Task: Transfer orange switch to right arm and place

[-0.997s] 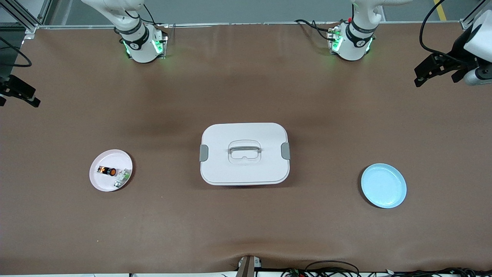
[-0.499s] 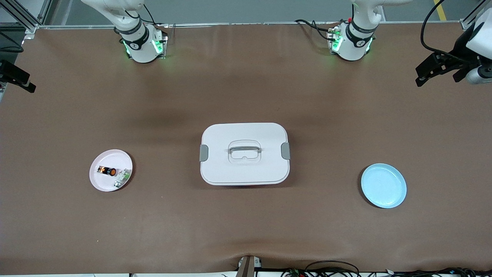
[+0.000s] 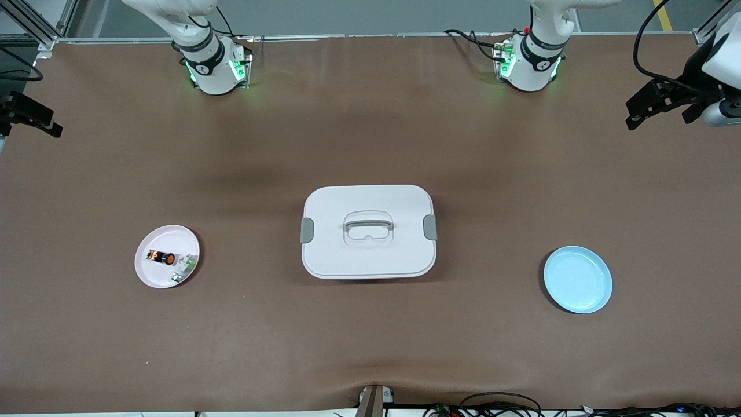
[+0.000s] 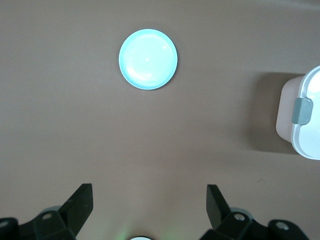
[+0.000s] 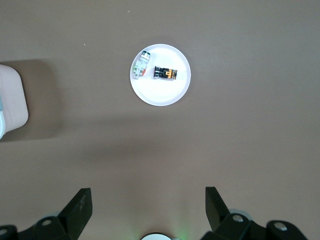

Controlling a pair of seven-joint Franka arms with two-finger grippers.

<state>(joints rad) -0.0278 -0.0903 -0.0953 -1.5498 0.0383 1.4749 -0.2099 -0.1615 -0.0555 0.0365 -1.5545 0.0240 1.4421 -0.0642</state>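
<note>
The orange switch [image 3: 162, 257] lies on its side on a small pink plate [image 3: 151, 275] toward the right arm's end of the table. It also shows in the right wrist view [image 5: 166, 73], on the plate [image 5: 165, 95]. My right gripper [image 3: 40, 121] hangs high over that end's table edge, open and empty [image 5: 147, 200], well apart from the plate. My left gripper [image 3: 637, 113] hangs high over the left arm's end of the table, open and empty [image 4: 150, 200].
A small white-and-green part [image 3: 184, 267] lies beside the switch on the pink plate. A white lidded box [image 3: 369, 231] with a handle stands mid-table. An empty light blue plate [image 3: 578, 280] lies toward the left arm's end.
My right gripper has risen and shifted slightly at the table's edge. My left gripper has stayed still. The switch and plates have not moved.
</note>
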